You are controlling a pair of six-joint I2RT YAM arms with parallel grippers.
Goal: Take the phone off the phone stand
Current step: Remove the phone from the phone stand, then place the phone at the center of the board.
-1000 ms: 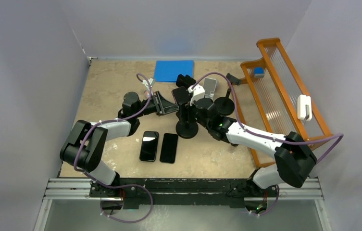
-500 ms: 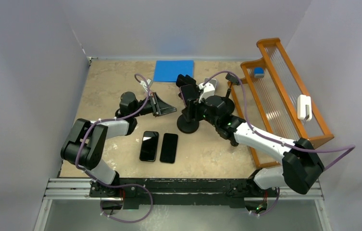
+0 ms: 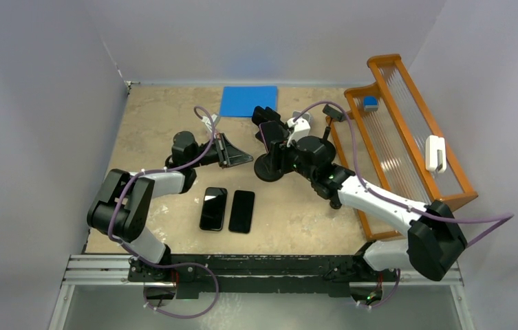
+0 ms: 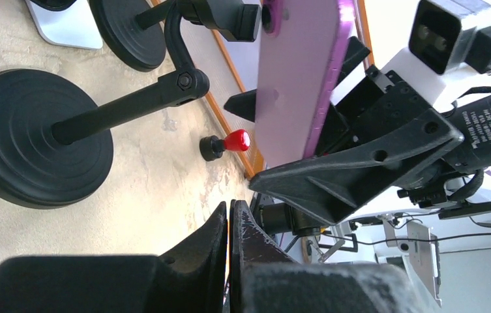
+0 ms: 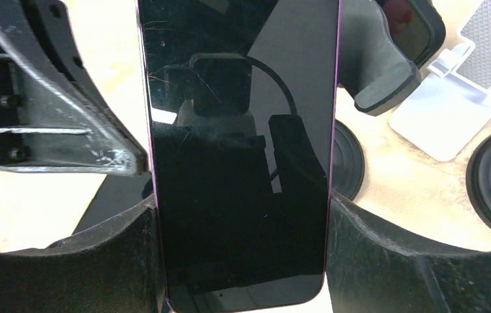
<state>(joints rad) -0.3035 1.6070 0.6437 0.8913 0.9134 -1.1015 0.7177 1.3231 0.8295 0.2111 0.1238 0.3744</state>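
the right arm [image 3: 373, 196] is a little farther right than a second ago, the base of the phone stand [image 4: 40, 137] is sitting farther back, and the left pincer [image 4: 229, 225] is now resting clenched on nothing. the right pincer [image 5: 242, 254] is grasping the purple phone [image 5: 239, 130] by its long edges, above the bench [image 3: 297, 213], beside the stand's arm.

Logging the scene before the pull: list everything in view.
Purple-edged phone with black glass screen: one, purple, at the stand, gripped.
Black round-based phone stand: one, black, mid-table.
Flat black phones: two, black, side by side nearer the arm bases.
Blue flat mat: one, blue, far edge.
Orange wooden rack: one, orange, right side.
Second black round base: one, black, toward the rack.
Left gripper: one, black, shut, empty.
Right gripper: one, black, shut on the phone.
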